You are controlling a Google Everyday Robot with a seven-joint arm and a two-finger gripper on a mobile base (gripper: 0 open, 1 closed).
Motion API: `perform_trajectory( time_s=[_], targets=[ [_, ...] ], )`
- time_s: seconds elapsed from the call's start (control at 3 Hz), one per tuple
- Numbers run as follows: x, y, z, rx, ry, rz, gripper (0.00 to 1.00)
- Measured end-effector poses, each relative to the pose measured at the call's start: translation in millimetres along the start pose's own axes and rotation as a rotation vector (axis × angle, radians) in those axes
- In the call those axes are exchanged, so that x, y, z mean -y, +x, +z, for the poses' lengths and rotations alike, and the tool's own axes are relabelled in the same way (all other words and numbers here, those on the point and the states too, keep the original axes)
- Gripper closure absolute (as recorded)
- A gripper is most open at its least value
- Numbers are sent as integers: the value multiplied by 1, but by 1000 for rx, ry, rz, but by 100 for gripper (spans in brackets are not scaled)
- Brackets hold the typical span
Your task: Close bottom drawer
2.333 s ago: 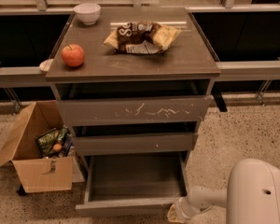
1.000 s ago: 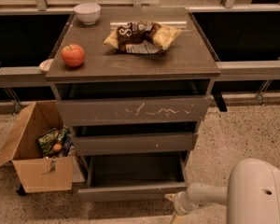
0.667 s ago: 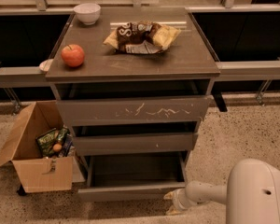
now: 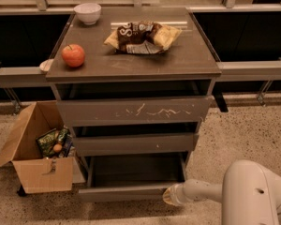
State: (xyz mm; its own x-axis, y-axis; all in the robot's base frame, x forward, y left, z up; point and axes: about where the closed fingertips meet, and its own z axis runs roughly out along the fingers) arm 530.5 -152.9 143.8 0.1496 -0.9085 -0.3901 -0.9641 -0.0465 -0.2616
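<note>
Camera view, looking down on a grey-brown cabinet (image 4: 131,64) with three drawers. Lowest, bottom drawer (image 4: 124,192), pulled partly out, front near the floor. Above it, middle drawer (image 4: 136,143) and scratched top drawer (image 4: 133,110), each slightly out. Low at the right end of the lowest front, gripper (image 4: 171,196), seemingly touching it; closed. On top: apple (image 4: 73,55) at left, white bowl (image 4: 87,13) at the back left, crumpled snack bag (image 4: 141,35) near the middle. On the floor just left, open cardboard box (image 4: 37,172).
</note>
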Motion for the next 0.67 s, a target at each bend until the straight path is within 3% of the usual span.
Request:
perform_trajectory(
  time_s=[0.67],
  targets=[
    [41, 1, 14, 31, 95, 20, 100]
  ],
)
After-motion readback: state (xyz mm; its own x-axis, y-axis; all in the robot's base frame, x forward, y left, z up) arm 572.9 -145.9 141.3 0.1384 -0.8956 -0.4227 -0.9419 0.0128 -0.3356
